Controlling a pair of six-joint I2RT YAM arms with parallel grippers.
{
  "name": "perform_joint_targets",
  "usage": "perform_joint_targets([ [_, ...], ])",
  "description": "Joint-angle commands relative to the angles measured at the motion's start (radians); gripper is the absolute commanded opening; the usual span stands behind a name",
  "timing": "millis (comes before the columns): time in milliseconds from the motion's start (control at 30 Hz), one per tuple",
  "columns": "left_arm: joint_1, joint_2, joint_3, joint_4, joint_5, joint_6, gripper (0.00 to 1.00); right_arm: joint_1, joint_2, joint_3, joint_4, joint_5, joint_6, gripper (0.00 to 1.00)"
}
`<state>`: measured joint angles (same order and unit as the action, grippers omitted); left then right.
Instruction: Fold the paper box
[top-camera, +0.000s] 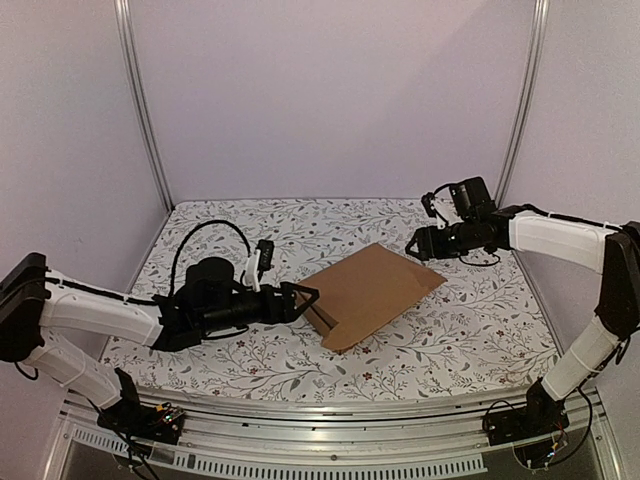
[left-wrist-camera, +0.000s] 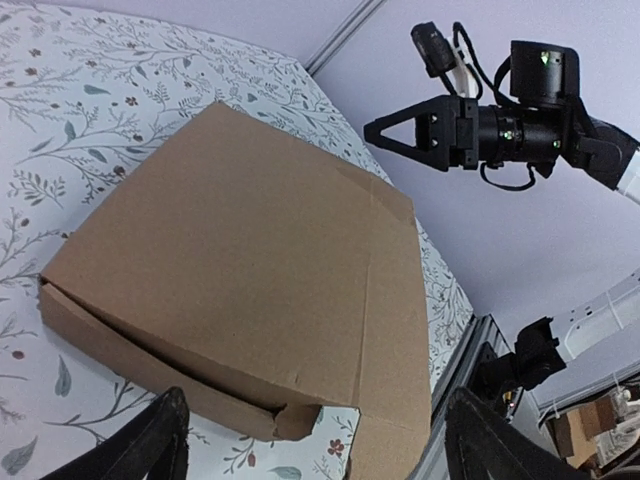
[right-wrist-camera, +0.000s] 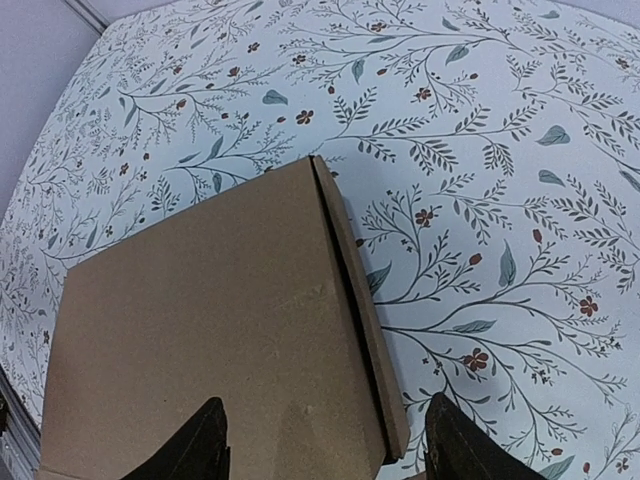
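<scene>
The paper box (top-camera: 375, 288) is lying diagonally mid-table, its near end just beside the left gripper (top-camera: 308, 300), the right gripper (top-camera: 410, 245) hovering beyond, both spread-jawed and empty.

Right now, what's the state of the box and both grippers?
box: folded, lid down with a slight gap along one edge, lying on the table, not held.
left gripper: open, empty, raised at the box's left corner.
right gripper: open, empty, raised off the box's far right corner.
</scene>
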<state>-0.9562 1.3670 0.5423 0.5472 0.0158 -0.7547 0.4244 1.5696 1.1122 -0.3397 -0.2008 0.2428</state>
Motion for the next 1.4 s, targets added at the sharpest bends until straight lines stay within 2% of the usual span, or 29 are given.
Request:
perform_joint_targets([
  [0,0.053,0.072,-0.031,0.125,0.182,-0.23,0.87,-0.007,0.043,0.046,0.001,-0.053,0.022,0.66],
  [200,0.076,0.239,-0.035,0.363,0.353,-0.473,0.85,-0.019,0.092,0.068,-0.001,-0.062,0.021,0.66],
  [467,0.069,0.461,0.031,0.603,0.437,-0.663,0.81,-0.018,0.101,0.062,-0.003,-0.062,0.023,0.66],
  [1033,0.051,0.487,0.105,0.55,0.47,-0.692,0.77,-0.018,0.138,0.048,-0.008,-0.083,0.003,0.54],
  [1233,0.038,0.516,0.119,0.56,0.474,-0.699,0.77,-0.018,0.151,0.035,-0.003,-0.134,0.012,0.42],
  [1367,0.025,0.527,0.132,0.56,0.482,-0.704,0.76,-0.018,0.147,0.017,0.01,-0.15,0.022,0.4],
])
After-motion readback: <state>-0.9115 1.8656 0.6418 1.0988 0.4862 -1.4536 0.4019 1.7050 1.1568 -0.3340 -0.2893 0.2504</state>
